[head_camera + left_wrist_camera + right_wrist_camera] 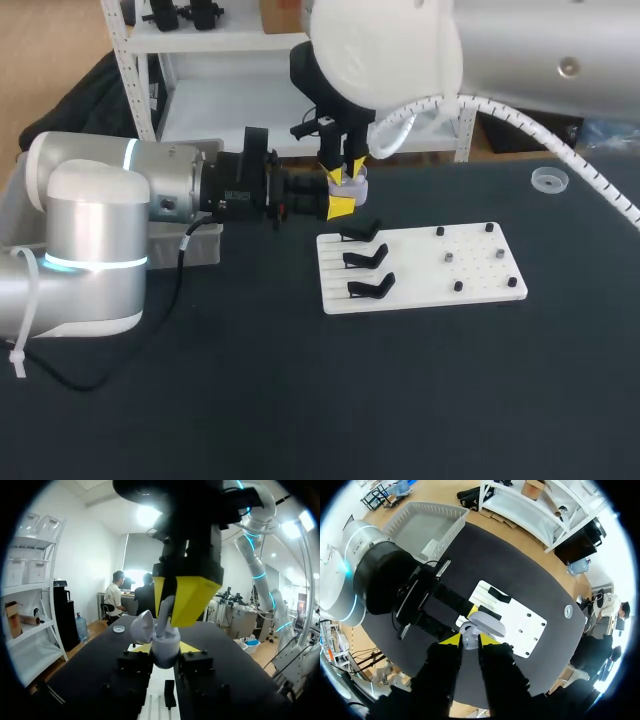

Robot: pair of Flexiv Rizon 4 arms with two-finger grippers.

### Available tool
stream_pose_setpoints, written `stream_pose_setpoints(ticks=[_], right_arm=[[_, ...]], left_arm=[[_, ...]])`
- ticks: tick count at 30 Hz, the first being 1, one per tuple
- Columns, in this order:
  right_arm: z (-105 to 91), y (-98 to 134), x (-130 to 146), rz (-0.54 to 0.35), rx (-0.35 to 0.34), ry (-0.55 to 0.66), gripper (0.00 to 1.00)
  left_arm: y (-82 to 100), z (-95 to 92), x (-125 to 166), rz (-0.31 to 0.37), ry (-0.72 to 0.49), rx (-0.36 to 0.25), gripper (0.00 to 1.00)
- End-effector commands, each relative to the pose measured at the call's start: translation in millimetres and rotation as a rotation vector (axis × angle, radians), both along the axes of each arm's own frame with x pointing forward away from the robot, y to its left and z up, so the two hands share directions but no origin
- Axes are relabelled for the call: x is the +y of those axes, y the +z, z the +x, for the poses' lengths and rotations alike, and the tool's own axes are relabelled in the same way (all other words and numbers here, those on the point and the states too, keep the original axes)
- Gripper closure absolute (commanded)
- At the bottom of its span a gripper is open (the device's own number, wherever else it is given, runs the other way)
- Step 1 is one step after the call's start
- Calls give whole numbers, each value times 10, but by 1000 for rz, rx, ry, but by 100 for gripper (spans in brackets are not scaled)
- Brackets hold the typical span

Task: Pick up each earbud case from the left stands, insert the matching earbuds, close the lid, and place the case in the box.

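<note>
- The earbud case (165,645) is pale grey and rounded, with its lid flipped open. It hangs above the far left corner of the white stand board (420,265).
- The left gripper (338,205) clamps the case from both sides.
- The right gripper (470,639) is directly over the case; whether it grips anything cannot be told.
</note>
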State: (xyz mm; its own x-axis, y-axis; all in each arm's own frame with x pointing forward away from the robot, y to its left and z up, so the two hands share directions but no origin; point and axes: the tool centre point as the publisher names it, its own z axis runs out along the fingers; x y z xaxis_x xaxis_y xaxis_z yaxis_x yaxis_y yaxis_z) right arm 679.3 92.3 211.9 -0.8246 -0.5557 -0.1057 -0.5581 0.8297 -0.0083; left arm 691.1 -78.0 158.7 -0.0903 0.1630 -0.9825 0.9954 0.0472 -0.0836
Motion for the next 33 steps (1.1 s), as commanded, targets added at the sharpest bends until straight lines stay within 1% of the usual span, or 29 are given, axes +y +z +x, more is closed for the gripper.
stream_pose_setpoints(ticks=[1,17,18,19,21,25,26,27,33], right_arm=[[9,-9,13,-2,0,1,100],[-20,-78,41,-6,18,8,100],[-24,-79,41,-6,19,8,89],[-27,-78,41,-5,20,10,83],[-30,-73,39,-5,19,10,75],[-31,-51,31,-1,14,8,71],[-34,-46,32,-1,12,8,67],[-36,-43,33,-1,11,9,66],[-52,-20,29,2,4,11,66]], left_arm=[[-5,4,3,-2,-1,-1,100],[-5,4,3,-2,-1,-1,100],[-5,4,3,-2,-1,-1,100],[-5,4,3,-2,-1,-1,100],[-5,4,3,-2,-1,-1,100],[-5,4,3,-2,-1,-1,100],[-5,4,3,-2,-1,-1,100],[-5,4,3,-2,-1,-1,100],[-5,4,3,-2,-1,-1,100]])
